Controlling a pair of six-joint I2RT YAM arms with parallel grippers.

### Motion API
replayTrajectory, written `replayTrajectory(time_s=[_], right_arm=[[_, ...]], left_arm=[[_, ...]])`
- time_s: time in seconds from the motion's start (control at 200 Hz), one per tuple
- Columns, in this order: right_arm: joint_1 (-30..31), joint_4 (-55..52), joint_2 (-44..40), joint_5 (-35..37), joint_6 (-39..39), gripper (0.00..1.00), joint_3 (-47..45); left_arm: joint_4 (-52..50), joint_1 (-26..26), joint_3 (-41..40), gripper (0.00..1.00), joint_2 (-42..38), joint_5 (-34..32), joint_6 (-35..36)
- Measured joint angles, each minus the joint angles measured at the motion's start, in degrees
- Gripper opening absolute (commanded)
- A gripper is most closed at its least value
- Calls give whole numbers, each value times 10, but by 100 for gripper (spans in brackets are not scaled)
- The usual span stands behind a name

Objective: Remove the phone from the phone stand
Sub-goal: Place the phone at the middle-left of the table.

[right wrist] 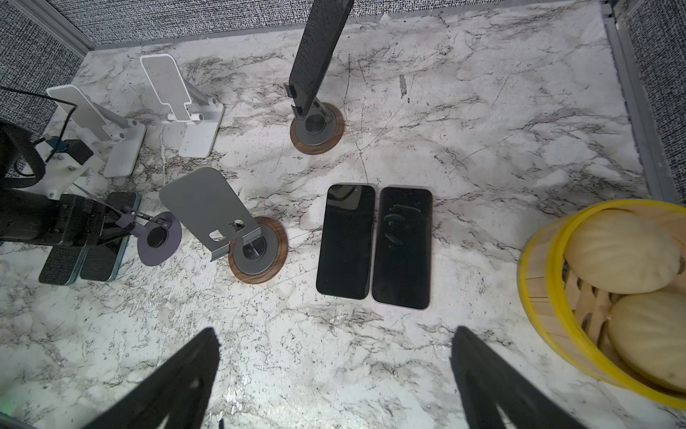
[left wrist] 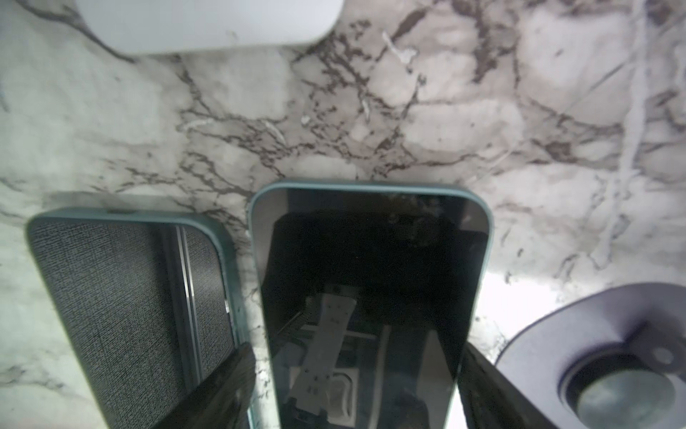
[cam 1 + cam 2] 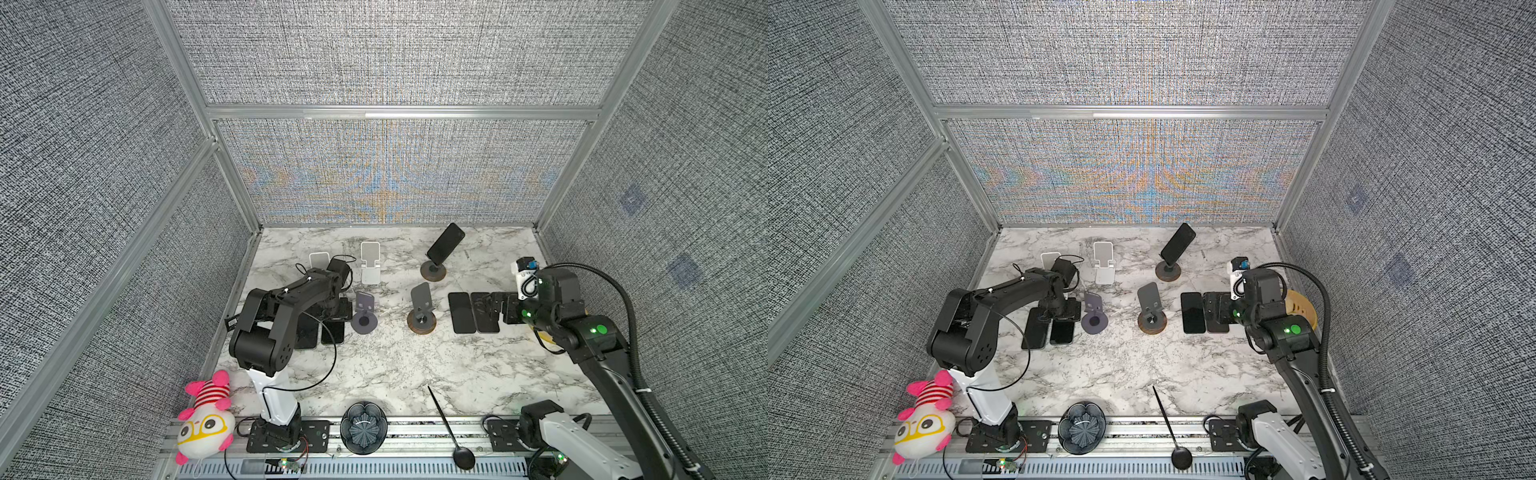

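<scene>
One dark phone (image 3: 445,243) leans on a phone stand (image 3: 433,271) with a round wooden base near the back wall; both top views show it, the phone (image 3: 1178,243) above the stand (image 3: 1168,272). In the right wrist view this phone (image 1: 319,44) rises from its stand (image 1: 316,133). My left gripper (image 3: 332,309) hangs low over a teal-edged phone (image 2: 371,260) lying flat on the marble. Its fingers (image 2: 237,371) straddle that phone's sides with a thin gap showing, so the left gripper (image 2: 358,356) is open. My right gripper (image 1: 335,332) stands open and holds nothing, at the right near two flat phones (image 1: 373,245).
A second flat phone (image 2: 122,297) lies beside the left one. Empty stands: two white (image 3: 370,262), one purple (image 3: 364,316), one grey on wood (image 3: 422,311). A yellow steamer basket (image 1: 534,282) of buns sits far right. Plush toy (image 3: 205,415), black bowl (image 3: 363,428) and spoon (image 3: 451,428) line the front edge.
</scene>
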Motion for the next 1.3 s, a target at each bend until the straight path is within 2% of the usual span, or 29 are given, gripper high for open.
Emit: replayTrajectory(time_s=[0.41,0.71,0.91,1.085,1.3], right_arm=[[0,0,4,0,4,98,0],[0,3,10,0,13,97,0],[1,14,21,0,42,95,1],[5,45,57,-15,70,95,6],[12,120,156,-48,110,91,10]], left_arm=[[-6,-2,2,81,-18,-4,-1],[-25,-2,13,79,-81,-6,-11],[-28,-2,-8,78,-137,-9,-17],[-36,-2,-27,78,-202,-10,-22],[-37,-2,-44,78,-264,-8,-28]])
